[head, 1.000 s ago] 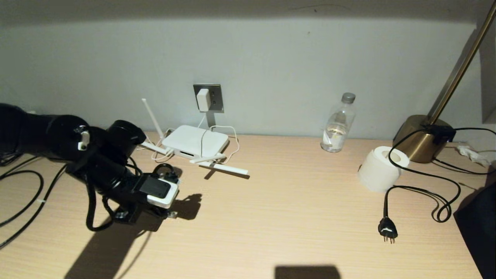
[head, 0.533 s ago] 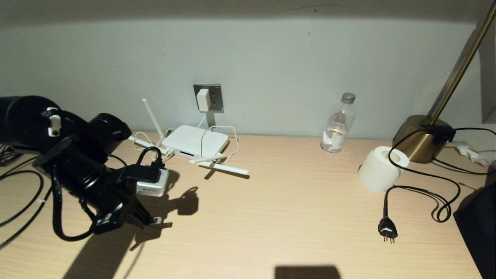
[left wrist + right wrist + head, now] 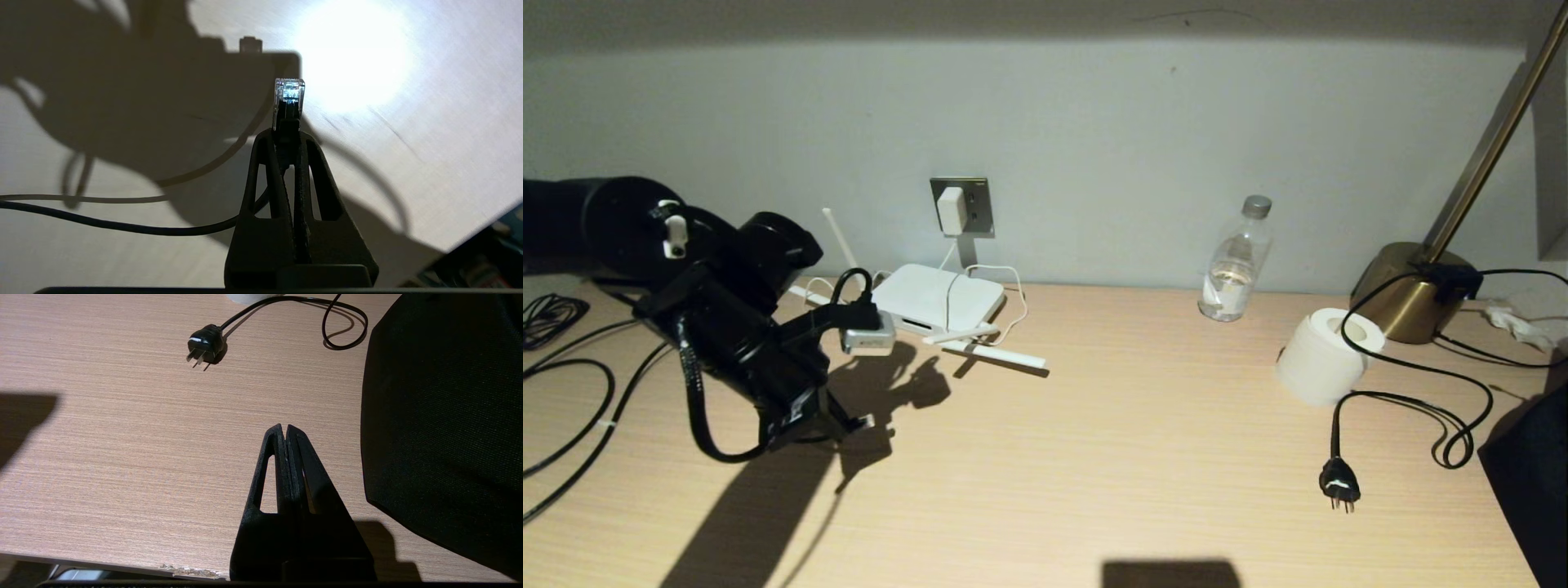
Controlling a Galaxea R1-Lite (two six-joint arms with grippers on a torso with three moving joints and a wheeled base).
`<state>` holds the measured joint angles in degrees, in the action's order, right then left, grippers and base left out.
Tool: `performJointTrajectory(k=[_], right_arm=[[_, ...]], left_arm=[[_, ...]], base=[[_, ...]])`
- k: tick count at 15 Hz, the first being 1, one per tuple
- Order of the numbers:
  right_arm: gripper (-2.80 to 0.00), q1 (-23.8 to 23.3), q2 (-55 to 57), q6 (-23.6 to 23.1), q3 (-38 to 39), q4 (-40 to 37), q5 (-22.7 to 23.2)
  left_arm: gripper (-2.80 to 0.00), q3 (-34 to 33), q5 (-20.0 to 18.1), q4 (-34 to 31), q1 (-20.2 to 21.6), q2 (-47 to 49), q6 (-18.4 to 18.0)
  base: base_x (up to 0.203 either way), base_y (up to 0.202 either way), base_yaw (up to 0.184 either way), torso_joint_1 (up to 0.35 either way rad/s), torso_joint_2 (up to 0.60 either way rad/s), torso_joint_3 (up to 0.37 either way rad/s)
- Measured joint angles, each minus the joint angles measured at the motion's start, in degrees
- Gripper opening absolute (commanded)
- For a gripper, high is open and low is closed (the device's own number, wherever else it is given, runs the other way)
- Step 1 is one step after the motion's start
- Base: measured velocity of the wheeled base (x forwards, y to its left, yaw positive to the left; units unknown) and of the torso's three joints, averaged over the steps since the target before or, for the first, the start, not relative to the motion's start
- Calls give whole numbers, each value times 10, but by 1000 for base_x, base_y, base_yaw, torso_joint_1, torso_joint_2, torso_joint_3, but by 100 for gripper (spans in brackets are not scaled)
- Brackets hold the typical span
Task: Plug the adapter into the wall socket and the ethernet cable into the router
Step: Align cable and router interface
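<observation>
Clearly my left pincer clenched the cable behind its clip; the router lay ahead, and a tilted clip risked jamming at the port.

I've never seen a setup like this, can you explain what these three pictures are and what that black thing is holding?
It is a two-armed robot at a wooden desk. The wide picture comes from a camera on its head; the other two come from cameras on its wrists, looking past the fingers. The left gripper is shut on the ethernet cable, just behind its clear clip connector, above the desk and short of the router. The white adapter sits in the wall socket. The right gripper is shut on nothing and hangs over the desk near a black two-pin plug. Also there: a water bottle, a paper roll and a brass lamp.
</observation>
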<state>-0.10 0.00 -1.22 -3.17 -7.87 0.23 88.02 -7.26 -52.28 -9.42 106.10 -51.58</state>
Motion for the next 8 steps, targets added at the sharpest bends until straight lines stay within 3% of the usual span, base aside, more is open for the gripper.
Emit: performJointTrajectory(k=[2, 5, 8], right_arm=[[-280, 0, 0, 0, 0, 0, 0], [-280, 0, 0, 0, 0, 0, 0], [-280, 0, 0, 0, 0, 0, 0]], left_arm=[[-280, 79, 11, -19, -3, 41, 22], [-280, 201, 26, -56, -19, 114, 95], [-280, 229, 46, -53, -26, 158, 145]], base=[[0, 0, 0, 0, 0, 0], [0, 0, 0, 0, 0, 0], [0, 0, 0, 0, 0, 0]])
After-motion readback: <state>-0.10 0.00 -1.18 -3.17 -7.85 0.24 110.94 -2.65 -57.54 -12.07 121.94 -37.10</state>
